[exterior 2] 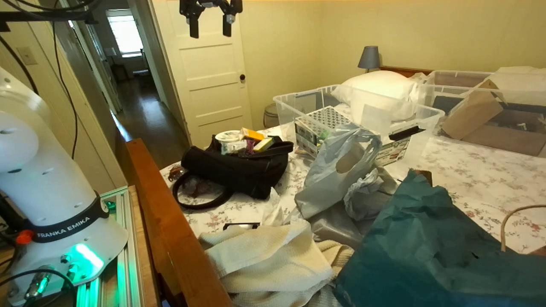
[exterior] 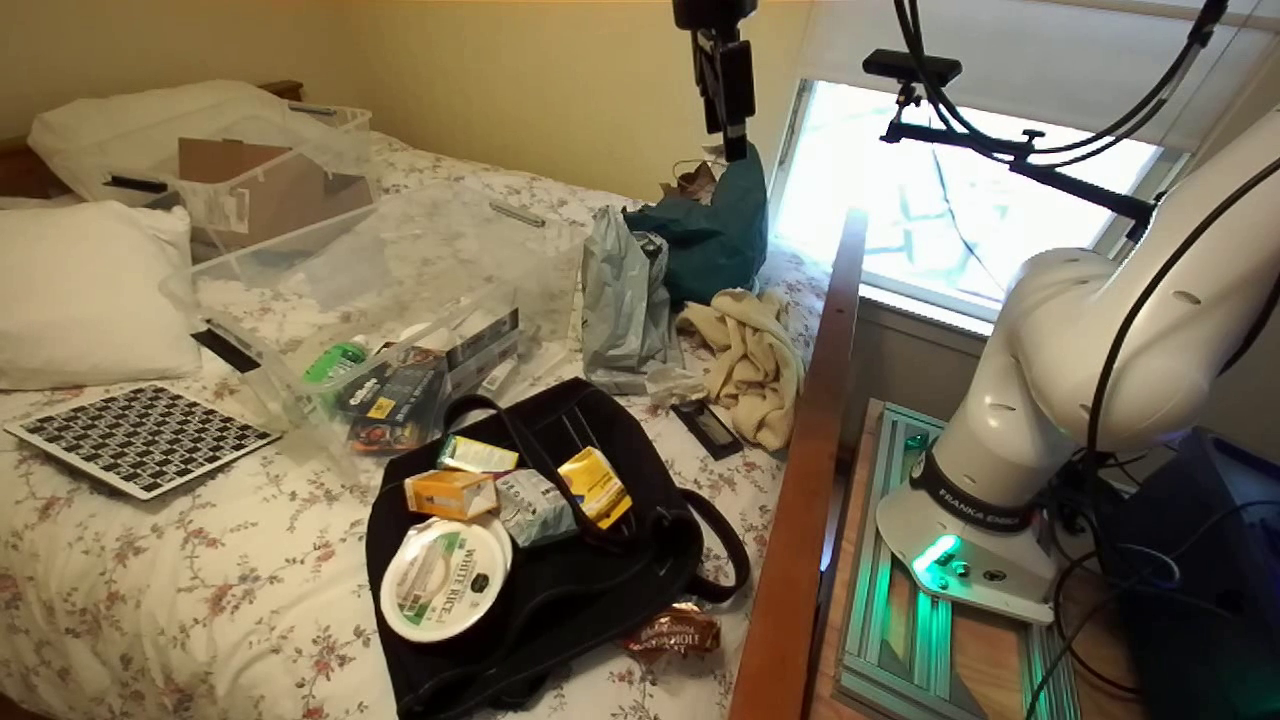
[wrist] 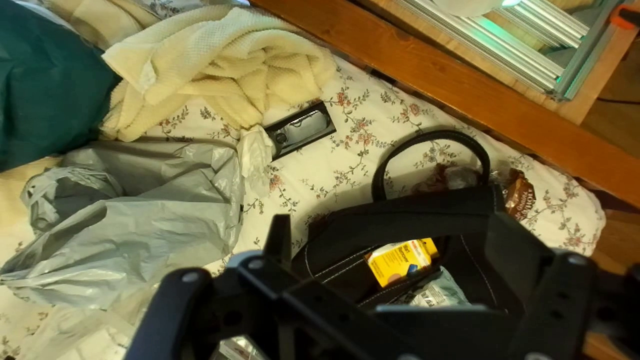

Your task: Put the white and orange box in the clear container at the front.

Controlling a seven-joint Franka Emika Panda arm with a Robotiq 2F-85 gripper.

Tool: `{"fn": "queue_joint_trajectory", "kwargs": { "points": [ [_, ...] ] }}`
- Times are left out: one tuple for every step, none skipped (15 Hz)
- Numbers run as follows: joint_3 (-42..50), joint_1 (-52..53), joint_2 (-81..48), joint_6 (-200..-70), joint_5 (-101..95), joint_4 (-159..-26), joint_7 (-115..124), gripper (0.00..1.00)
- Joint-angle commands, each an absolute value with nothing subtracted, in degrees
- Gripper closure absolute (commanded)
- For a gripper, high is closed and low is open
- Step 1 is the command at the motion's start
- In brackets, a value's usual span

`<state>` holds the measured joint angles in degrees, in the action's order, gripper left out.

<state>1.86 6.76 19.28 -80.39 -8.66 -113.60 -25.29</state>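
Black two-fingered hand (exterior 2: 210, 34) hanging high, its fingers (exterior 2: 194, 28) spread wide apart.
From where I stand, it is well above the white, flower-printed cloth worktop (exterior: 230, 590). On that lies a black fabric handbag (exterior: 560, 600), and on the bag sits the small rectangular white and orange cardboard box (exterior: 450, 494), just beside a round white tub (exterior: 445, 580) labelled "WHITE RICE". Beyond, a rectangular clear plastic container (exterior: 287, 398) holds dark printed packages (exterior: 405, 385); the box sits outside it.

One gripper (exterior 2: 210, 34). Lower than jaws: one black bag (exterior: 600, 580), three small cartons (exterior: 597, 487) including one white and orange box (exterior: 452, 494), one rice bowl (exterior: 445, 580), two clear containers (exterior 2: 413, 147), one cardboard box (exterior: 235, 205), one checkered board (exterior: 145, 437), one teal bag (exterior: 720, 240).
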Motion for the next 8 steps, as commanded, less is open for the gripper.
{"fn": "queue_joint_trajectory", "kwargs": {
  "points": [
    [1.99, 5.86, 17.30, -79.88, -2.21, -111.26, -20.69, 0.00],
    [1.66, 5.71, 16.18, -80.40, 0.65, -110.51, -17.34, 0.00],
    [1.37, 5.66, 15.50, -81.54, 3.37, -110.12, -14.98, 0.00],
    [1.24, 5.63, 14.88, -82.97, 6.19, -109.82, -13.03, 0.00],
    [0.69, 5.63, 14.17, -85.39, 8.45, -109.60, -10.37, 0.00],
    [0.18, 5.66, 13.67, -88.78, 10.50, -109.82, -8.37, 0.00],
    [-0.51, 5.64, 13.46, -93.00, 11.56, -110.42, -6.35, 0.00],
    [-1.23, 5.54, 13.17, -97.14, 11.72, -110.93, -4.35, 0.00]
  ]
}}
